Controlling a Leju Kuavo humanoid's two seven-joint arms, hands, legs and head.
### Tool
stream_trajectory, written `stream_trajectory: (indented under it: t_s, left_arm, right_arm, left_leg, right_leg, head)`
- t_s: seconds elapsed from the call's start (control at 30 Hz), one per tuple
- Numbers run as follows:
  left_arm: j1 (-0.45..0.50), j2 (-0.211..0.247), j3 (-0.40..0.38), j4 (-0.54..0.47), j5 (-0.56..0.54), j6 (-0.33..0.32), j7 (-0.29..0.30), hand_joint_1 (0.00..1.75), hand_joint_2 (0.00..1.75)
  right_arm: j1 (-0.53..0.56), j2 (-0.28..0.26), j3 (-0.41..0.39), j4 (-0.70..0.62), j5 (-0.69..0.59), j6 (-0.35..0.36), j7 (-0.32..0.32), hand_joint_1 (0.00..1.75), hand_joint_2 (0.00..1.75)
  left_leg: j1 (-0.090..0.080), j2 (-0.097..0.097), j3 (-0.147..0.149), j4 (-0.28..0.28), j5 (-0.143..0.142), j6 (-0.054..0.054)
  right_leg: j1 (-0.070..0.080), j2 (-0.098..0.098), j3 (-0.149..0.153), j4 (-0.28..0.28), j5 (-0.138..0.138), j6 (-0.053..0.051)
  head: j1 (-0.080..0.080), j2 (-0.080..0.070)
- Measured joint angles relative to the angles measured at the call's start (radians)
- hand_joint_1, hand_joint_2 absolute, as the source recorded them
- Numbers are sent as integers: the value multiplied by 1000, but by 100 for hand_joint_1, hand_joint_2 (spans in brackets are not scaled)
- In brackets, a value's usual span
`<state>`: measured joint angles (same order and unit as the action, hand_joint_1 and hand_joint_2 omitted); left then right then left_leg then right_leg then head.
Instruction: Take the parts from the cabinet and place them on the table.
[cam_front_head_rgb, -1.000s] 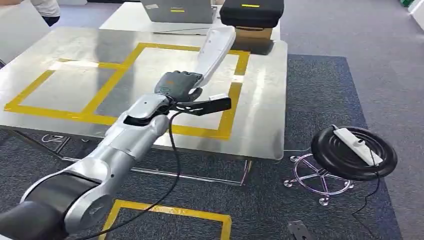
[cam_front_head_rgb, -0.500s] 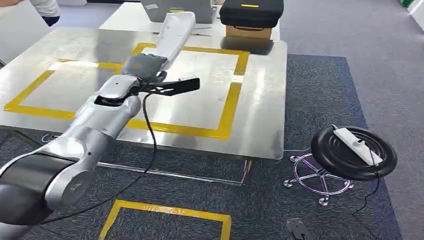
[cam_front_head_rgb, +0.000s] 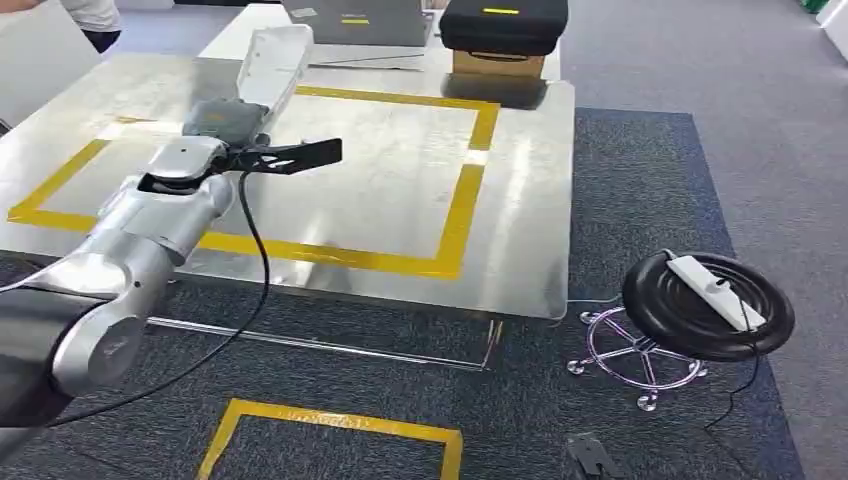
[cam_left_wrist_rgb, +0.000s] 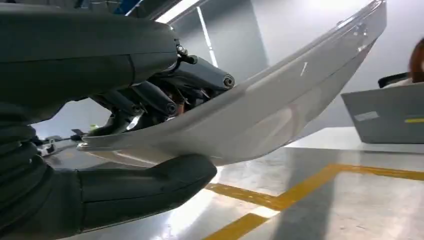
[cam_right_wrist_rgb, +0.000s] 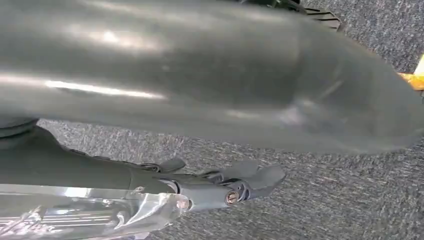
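One part in hand: my left hand (cam_front_head_rgb: 226, 121) grips a long curved white panel (cam_front_head_rgb: 272, 62), thumb under, fingers (cam_left_wrist_rgb: 150, 97) over.
Panel position: I judge it raised above the steel table (cam_front_head_rgb: 520, 200), over the yellow tape squares (cam_front_head_rgb: 455, 225).
Right hand (cam_right_wrist_rgb: 235, 187): fingers extended, holding nothing that I can see; it hangs over carpet.
Risk: grip sits at one end; the free length could lever out or strike the laptop (cam_front_head_rgb: 355, 20) behind.
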<state>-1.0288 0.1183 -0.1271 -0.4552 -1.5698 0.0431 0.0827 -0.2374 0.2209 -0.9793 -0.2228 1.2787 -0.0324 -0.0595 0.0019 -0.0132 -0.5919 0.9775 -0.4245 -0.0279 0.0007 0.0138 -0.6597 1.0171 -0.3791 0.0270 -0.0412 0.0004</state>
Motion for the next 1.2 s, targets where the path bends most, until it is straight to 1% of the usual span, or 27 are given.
stream_trajectory:
  t_s: [0.17, 0.27, 0.37, 0.5, 0.73, 1.07, 1.2]
  left_arm:
    - [-2, 37, 14, 26, 0, -3, 24, 175, 175]
    - [0, 60, 24, 37, 0, -16, 40, 175, 175]
    - [9, 92, 52, 50, 0, -17, 58, 175, 175]
    - [24, 124, 78, 62, -1, -10, 61, 175, 175]
    - [42, 147, 98, 71, -1, -5, 72, 175, 175]
    - [89, 219, 154, 82, -1, 9, 81, 175, 175]
    - [101, 241, 172, 83, -1, 10, 80, 175, 175]
  right_arm:
    - [-2, 2, 2, 0, 3, 2, 1, 0, 0]
    - [-3, 2, 6, 0, 6, 2, 1, 0, 0]
    - [-4, 3, 6, 0, 9, 2, 1, 0, 0]
    - [-5, 4, 6, 0, 10, 2, 0, 0, 0]
    - [-6, 4, 7, 0, 12, 2, -1, 0, 0]
    - [-6, 4, 7, 0, 13, 5, -5, 0, 0]
    - [-6, 4, 7, 0, 13, 5, -5, 0, 0]
  left_leg:
    - [0, 0, 0, 0, 0, -1]
    - [0, 0, 0, 0, 0, -1]
    - [0, 0, 0, 0, 0, -1]
    - [0, 0, 0, 0, 0, -1]
    - [0, 0, 0, 0, 0, -1]
    - [0, 0, -1, 0, 0, -1]
    - [1, 0, -1, 0, 0, -1]
  right_leg:
    - [0, 1, 0, 0, 0, 0]
    - [0, 1, 0, 0, 0, 0]
    - [0, 2, 0, 0, 0, -1]
    - [0, 0, -1, 0, -1, -1]
    - [0, 1, 0, 0, 0, -1]
    - [1, 1, -1, 0, -1, -1]
    - [1, 1, -1, 0, -1, -2]
  head:
    - [0, 0]
    - [1, 0]
    - [0, 0]
    - [0, 0]
    - [0, 0]
    - [0, 0]
    - [0, 0]
